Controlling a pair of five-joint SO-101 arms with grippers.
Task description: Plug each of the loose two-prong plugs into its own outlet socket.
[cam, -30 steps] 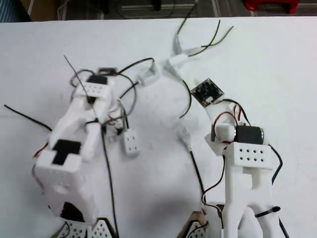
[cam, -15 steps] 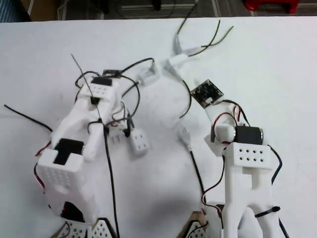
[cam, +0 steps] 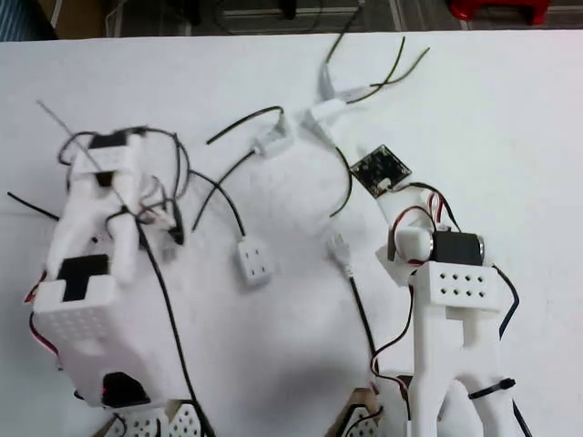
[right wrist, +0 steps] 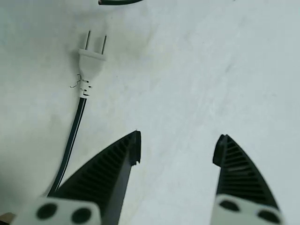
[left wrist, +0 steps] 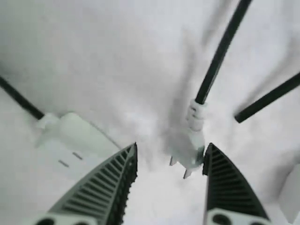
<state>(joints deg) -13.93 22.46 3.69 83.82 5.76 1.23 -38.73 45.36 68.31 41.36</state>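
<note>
Resting between the left end effector's (left wrist: 171, 146) wide-spread, unclamped fingers, a two-prong plug (left wrist: 191, 154) lies near the socket block (left wrist: 70, 138). Right of that block, a second plug (right wrist: 92, 58) lies before the open, empty right end effector (right wrist: 178, 136).

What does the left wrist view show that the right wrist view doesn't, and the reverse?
Left wrist view: a white plastic outlet block with two slots lies beside the open left hand. A white two-prong plug sits between its fingers, prongs pointing back toward the wrist.

Right wrist view: a second white two-prong plug lies ahead of the open right hand, outside its fingers, prongs pointing away.

Both: the white table, dark ribbed fingers spread apart, and black cords.
</note>
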